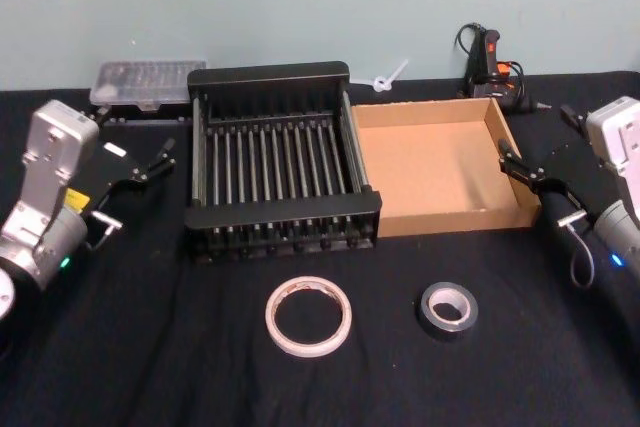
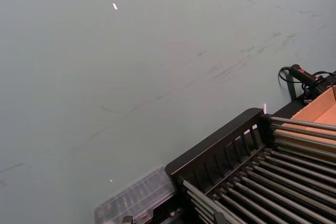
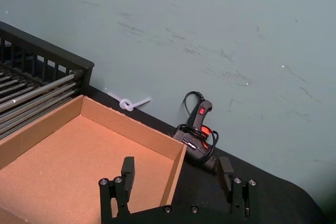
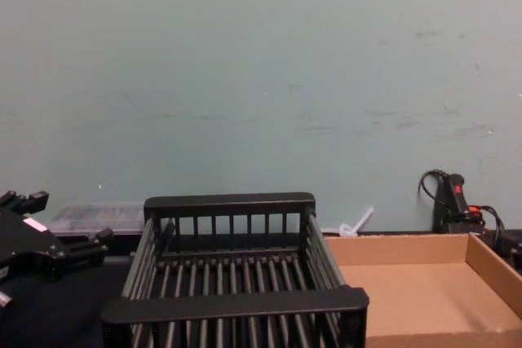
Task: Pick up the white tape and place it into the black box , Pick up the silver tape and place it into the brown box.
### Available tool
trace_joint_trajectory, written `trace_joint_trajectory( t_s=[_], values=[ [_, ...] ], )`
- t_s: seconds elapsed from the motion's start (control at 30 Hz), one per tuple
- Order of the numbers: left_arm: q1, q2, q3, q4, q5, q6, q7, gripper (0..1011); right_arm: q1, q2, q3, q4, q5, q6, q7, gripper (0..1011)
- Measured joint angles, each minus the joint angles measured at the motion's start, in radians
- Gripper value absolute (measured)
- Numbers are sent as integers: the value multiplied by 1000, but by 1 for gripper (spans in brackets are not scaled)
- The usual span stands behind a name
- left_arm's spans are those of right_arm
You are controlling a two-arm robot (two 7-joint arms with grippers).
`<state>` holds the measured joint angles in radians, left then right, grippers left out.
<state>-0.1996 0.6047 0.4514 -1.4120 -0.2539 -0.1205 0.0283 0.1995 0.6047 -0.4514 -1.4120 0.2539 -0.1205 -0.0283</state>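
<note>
Black box [image 1: 283,162] at table centre; brown box [image 1: 446,169] touching it at 3 o'clock. White tape [image 1: 308,316] flat on table [image 1: 150,347] at 6 o'clock of black box; silver tape [image 1: 447,310] at 3 o'clock of white tape, apart, in front of brown box. Clear case [image 1: 147,81] at 10 o'clock of black box, glue gun [image 1: 489,67] at 1 o'clock of brown box, both by wall.

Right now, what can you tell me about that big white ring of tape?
The white tape is a wide, thin ring lying flat on the black tablecloth, near the table's front edge. Its hollow centre shows the cloth through it, and the inner core carries reddish print. It sits in front of the black box, left of the silver tape. Nothing touches it.
</note>
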Motion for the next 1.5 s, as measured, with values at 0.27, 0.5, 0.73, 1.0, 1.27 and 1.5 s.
trace_joint_trajectory(
  t_s=[0.27,0.5,0.73,1.0,1.27,1.5],
  values=[
    [0,0,0,0,0,0,0,1001,0,0,0,0,0,0,0,1002],
    [0,0,0,0,0,0,0,1001,0,0,0,0,0,0,0,1002],
    [0,0,0,0,0,0,0,1001,0,0,0,0,0,0,0,1002],
    [0,0,0,0,0,0,0,1001,0,0,0,0,0,0,0,1002],
    [0,0,0,0,0,0,0,1001,0,0,0,0,0,0,0,1002],
    [0,0,0,0,0,0,0,1001,0,0,0,0,0,0,0,1002]
  ],
)
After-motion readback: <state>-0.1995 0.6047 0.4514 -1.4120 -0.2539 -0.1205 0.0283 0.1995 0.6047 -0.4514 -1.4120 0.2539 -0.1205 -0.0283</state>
